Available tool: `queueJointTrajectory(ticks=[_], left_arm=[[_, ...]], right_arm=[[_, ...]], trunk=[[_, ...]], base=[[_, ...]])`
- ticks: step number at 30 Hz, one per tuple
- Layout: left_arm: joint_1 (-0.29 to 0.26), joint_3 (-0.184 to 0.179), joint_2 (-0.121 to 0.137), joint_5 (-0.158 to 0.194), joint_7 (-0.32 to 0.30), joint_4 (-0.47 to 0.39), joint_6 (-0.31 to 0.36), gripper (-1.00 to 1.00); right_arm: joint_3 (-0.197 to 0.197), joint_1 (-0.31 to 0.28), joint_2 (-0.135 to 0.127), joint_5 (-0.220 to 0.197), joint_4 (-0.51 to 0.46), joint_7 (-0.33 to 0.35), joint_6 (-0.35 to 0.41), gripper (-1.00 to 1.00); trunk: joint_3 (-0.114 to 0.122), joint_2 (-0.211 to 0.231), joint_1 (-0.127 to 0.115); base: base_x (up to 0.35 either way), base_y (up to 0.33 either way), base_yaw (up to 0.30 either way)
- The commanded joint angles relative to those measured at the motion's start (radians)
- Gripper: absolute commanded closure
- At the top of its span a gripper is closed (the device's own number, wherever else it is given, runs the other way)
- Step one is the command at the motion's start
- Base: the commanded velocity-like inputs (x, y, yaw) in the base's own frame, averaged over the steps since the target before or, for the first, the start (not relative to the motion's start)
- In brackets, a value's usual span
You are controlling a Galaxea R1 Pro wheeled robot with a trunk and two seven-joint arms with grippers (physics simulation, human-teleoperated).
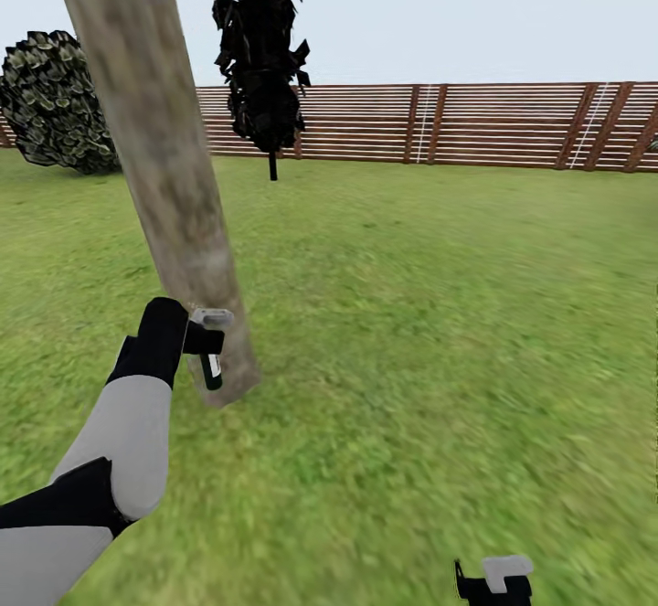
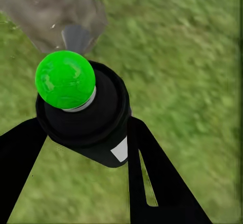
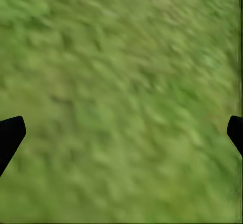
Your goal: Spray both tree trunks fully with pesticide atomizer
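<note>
Pesticide atomizer [image 1: 211,350], a small dark green-black spray bottle with a grey trigger nozzle and a small white label, sits clamped in the left gripper [image 1: 203,343], held low against the base of the thick, mottled grey-beige tree trunk [image 1: 164,167], which leans slightly out of the green lawn [image 1: 439,313]. In the left wrist view the two black fingers [image 2: 152,178] press on either side of the bottle's black body [image 2: 91,117], below a glossy green ball-shaped part [image 2: 65,79], and the grey nozzle [image 2: 76,36] points at the bark, very close to it or touching; I cannot tell which. The bottle looks rigid and light, a smooth plastic cylinder that could twist or slide in a two-finger pinch, so the grasp across its mid-body, clear of the nozzle, seems the sound place to hold it. The right gripper [image 1: 493,583] hangs low over the grass, its finger tips [image 3: 11,133] spread wide apart with nothing between them. Behind stand a brown horizontal-slat wooden fence [image 1: 493,126], a narrow black cypress-like tree [image 1: 263,48] and a rounded dark bush [image 1: 55,103]. Judging from the pose, spraying of this trunk's lowest part is under way; small whitish specks of spray are visible on and beside it.
</note>
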Motion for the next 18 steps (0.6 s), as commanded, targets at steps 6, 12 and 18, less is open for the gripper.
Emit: queueJointTrajectory(ticks=[6, 12, 18], left_arm=[[0.000, 0.012, 0.004, -0.013, -0.009, -0.003, 0.002, 1.00], [0.013, 0.012, 0.043, -0.014, -0.008, -0.003, 0.000, 1.00], [0.019, 0.012, 0.080, -0.012, -0.008, 0.003, -0.001, 1.00]], right_arm=[[-0.004, -0.001, 0.000, 0.012, 0.002, -0.006, -0.002, -1.00], [-0.004, -0.001, 0.000, 0.012, 0.002, -0.006, -0.002, -1.00], [-0.004, -0.001, 0.000, 0.012, 0.002, -0.006, -0.002, -1.00]], trunk=[[-0.001, 0.000, 0.000], [-0.001, 0.000, 0.000], [-0.001, 0.000, 0.000]], base=[[0.015, -0.272, 0.181], [0.000, -0.274, 0.275], [0.014, -0.274, 0.177]])
